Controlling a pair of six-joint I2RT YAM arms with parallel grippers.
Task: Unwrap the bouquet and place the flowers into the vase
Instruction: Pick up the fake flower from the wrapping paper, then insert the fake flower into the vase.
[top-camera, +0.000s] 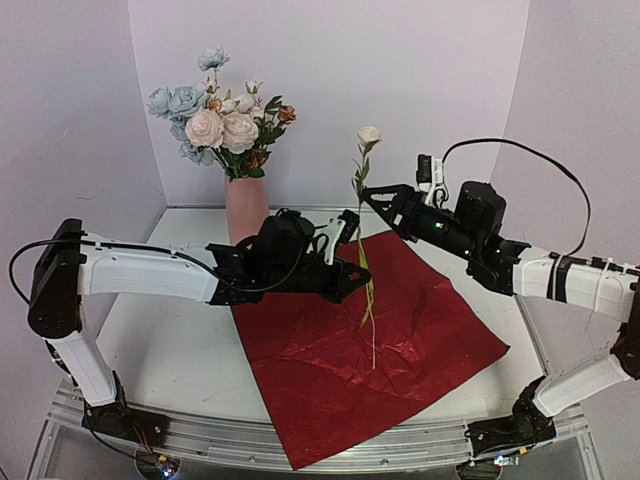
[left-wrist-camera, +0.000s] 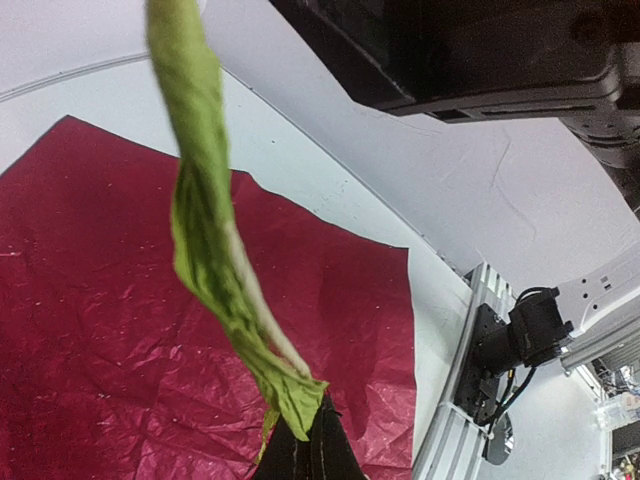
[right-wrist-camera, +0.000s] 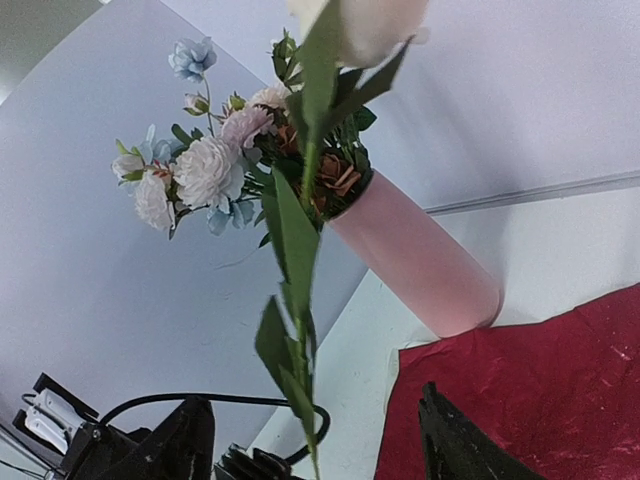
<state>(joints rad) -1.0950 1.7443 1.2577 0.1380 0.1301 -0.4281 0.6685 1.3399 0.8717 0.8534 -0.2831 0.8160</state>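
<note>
One white-headed flower (right-wrist-camera: 296, 232) is held upright above the flattened dark red wrapping paper (top-camera: 400, 340), clamped at mid-stem by the fully closed left gripper (top-camera: 352, 275). The right gripper (top-camera: 372, 197) is positioned higher on the stem, with its jaws spread and clear of it. The other flowers (top-camera: 225, 125) are seated in the vase (top-camera: 246, 212), at the back left of the table (top-camera: 170, 350).
</note>
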